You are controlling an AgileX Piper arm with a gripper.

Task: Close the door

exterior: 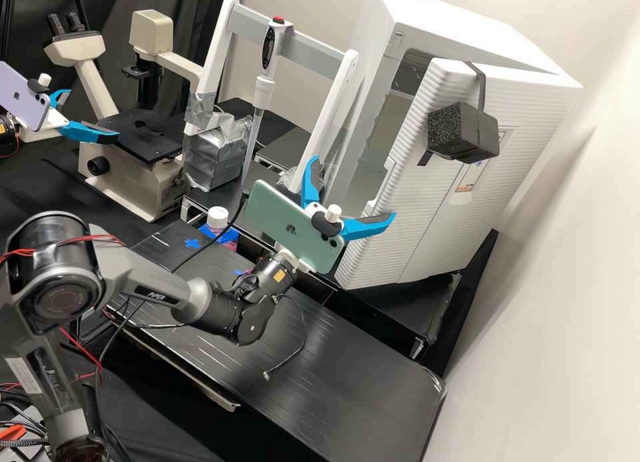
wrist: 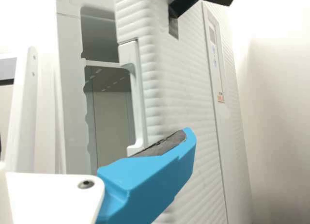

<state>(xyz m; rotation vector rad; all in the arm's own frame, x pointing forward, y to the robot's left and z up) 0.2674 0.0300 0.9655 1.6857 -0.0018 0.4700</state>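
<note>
My gripper (exterior: 354,187) stands open in the high view, beside the free edge of the white ribbed door (exterior: 407,189), one blue finger close to the door's lower part. The door is ajar on a tall white cabinet (exterior: 460,22), and a gap shows the interior. In the wrist view, the gripper (wrist: 94,141) has one blue finger (wrist: 150,180) in front of the door (wrist: 179,88), its grey-padded tip near the lower end of the recessed handle (wrist: 138,98). Whether the finger touches the door, I cannot tell. Grey shelving shows inside the cabinet (wrist: 70,98).
A black foam block (exterior: 463,132) hangs on the door by a strap. Left of the cabinet stand a white frame (exterior: 330,122) with a pipette (exterior: 265,92), a taped grey block (exterior: 215,157) and a microscope (exterior: 133,162). A capped bottle (exterior: 217,219) stands behind the arm.
</note>
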